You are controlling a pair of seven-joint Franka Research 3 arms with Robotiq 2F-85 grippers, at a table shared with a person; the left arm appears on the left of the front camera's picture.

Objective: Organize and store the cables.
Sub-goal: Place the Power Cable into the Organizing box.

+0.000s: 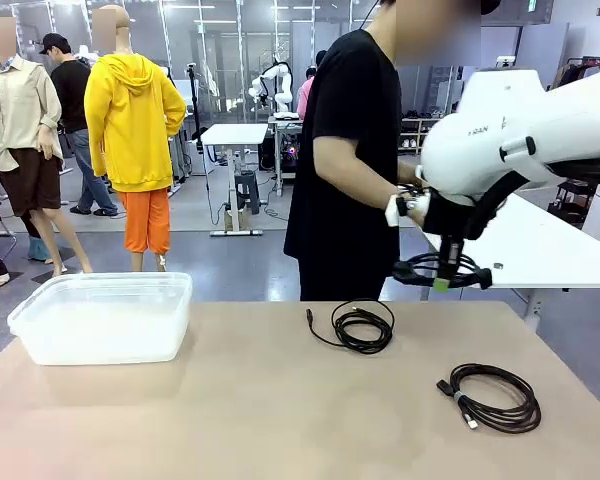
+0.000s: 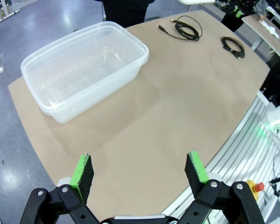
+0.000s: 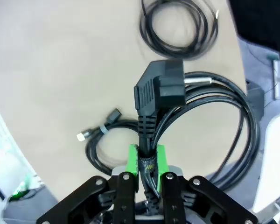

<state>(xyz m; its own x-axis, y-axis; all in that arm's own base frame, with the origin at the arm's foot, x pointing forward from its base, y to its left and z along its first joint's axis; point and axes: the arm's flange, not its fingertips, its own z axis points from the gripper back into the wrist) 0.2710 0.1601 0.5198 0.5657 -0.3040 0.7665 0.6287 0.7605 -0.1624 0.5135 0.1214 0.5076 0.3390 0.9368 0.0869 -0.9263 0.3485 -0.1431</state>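
My right gripper point(image 1: 443, 280) hangs above the table's far right edge, shut on a coiled black power cable point(image 1: 435, 268). In the right wrist view the green pads point(image 3: 131, 160) pinch the bundled cord point(image 3: 147, 140) just below its angled plug point(image 3: 161, 88). Two more coiled cables lie on the table: one at the middle far side point(image 1: 361, 327) point(image 3: 179, 28) point(image 2: 187, 27), one at the near right point(image 1: 492, 397) point(image 3: 105, 145) point(image 2: 233, 46). My left gripper point(image 2: 140, 170) is open, high over the table's near left, with nothing between its fingers.
A clear plastic bin point(image 1: 105, 340) point(image 2: 135, 39) stands empty on the left of the tan table point(image 1: 230, 410). A person in a black shirt point(image 1: 345, 160) stands at the far edge, with a hand point(image 1: 405, 205) beside my right wrist.
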